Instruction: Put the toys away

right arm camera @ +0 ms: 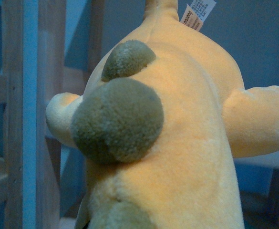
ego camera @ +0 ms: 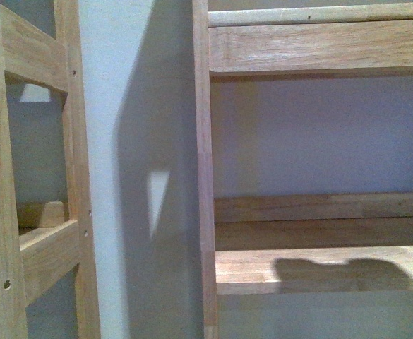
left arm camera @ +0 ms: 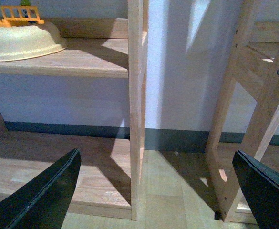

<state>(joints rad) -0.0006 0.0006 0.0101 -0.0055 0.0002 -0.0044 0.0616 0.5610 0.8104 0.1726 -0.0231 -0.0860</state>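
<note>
Against the pale wall (ego camera: 114, 70), wooden shelf units (ego camera: 248, 272) stand on a plank floor (left arm camera: 172, 191). The left gripper (left arm camera: 156, 153) hangs spread wide. The orange-yellow plush animal (right arm camera: 177, 143) fills the right wrist view; whether the right gripper pinches it cannot be told.

- Right wrist view: a white sewn-in label (right arm camera: 197, 13) sticks out from the seam of the orange-yellow plush toy (right arm camera: 177, 143), beside its narrow end.
- Label, orange band: 1 line of dark letters, printed at a slant to the frame. It is blurred, so no word can be read with confidence.
- Label, white part: several lines of fine grey print, too small to read.
- Front view: no legible text or numbers.
- Left wrist view: no legible text or numbers.
</note>
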